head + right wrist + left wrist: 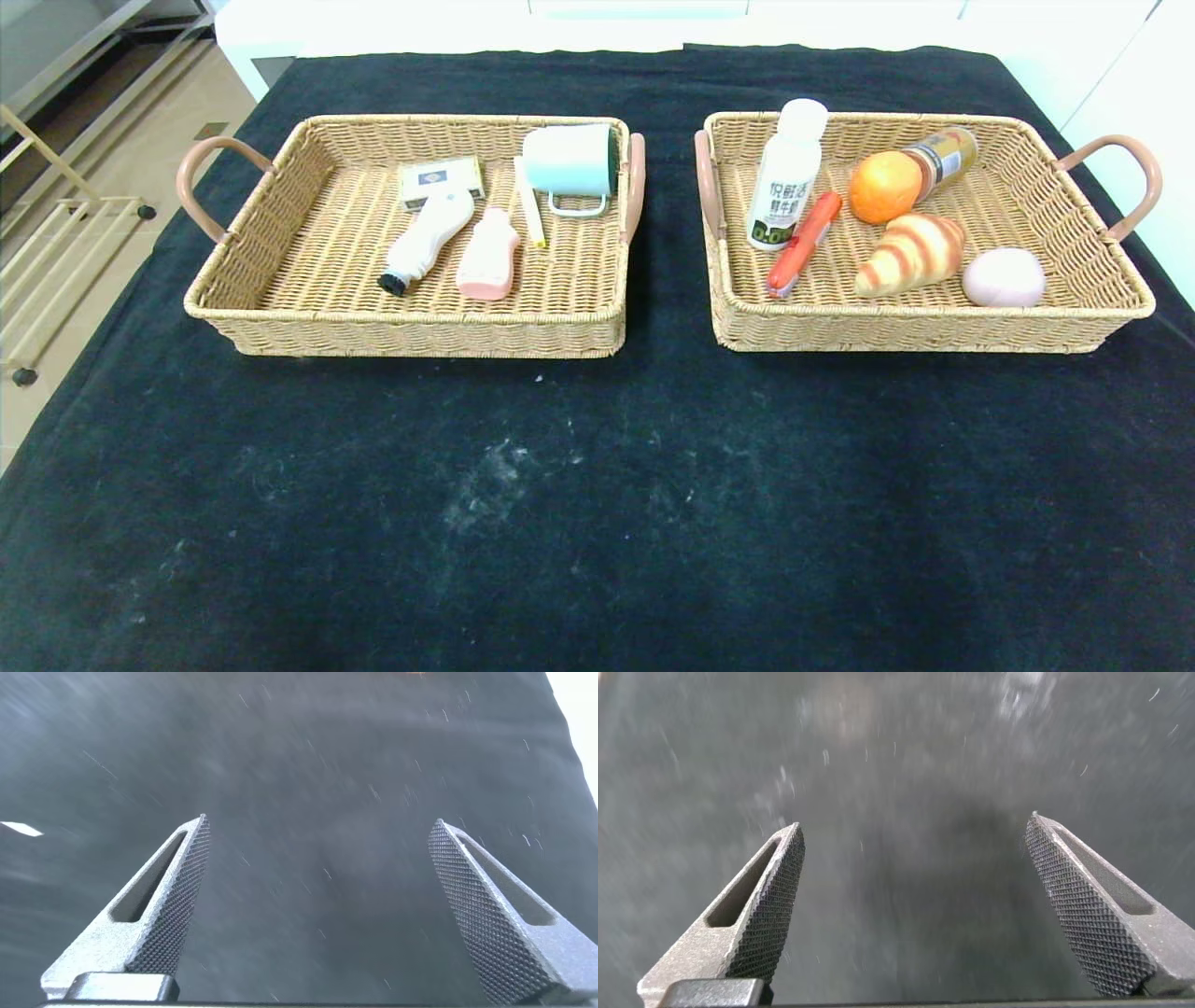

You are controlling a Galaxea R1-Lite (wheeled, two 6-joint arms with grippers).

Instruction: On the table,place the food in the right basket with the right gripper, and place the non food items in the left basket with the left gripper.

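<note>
Sort looks done: cup (571, 161) and bottles sit in the left basket (280, 271), croissant (910, 254), orange (883, 187) and milk (786, 177) in the right basket (1074, 308). Left gripper (915, 905) and right gripper (318, 905) spread wide, empty, over bare cloth (597, 485). If re-picked, croissant probably squashes: light pinch mid-body; milk bottle looks slick, take the waist.

A black cloth (597, 485) covers the table and fills most of the head view, dusted with pale lint and a whitish smudge (485, 485) near centre, toward 7 o'clock. At 12 o'clock, past the cloth's far edge, runs a white surface (653, 23), continuing down toward 2 o'clock. At 10 o'clock lies a beige tiled floor (121, 140), with a pale wooden rack on dark castors (56, 261) at 9 o'clock and a grey metal frame (84, 47) toward 11 o'clock. Light is even and bright
</note>
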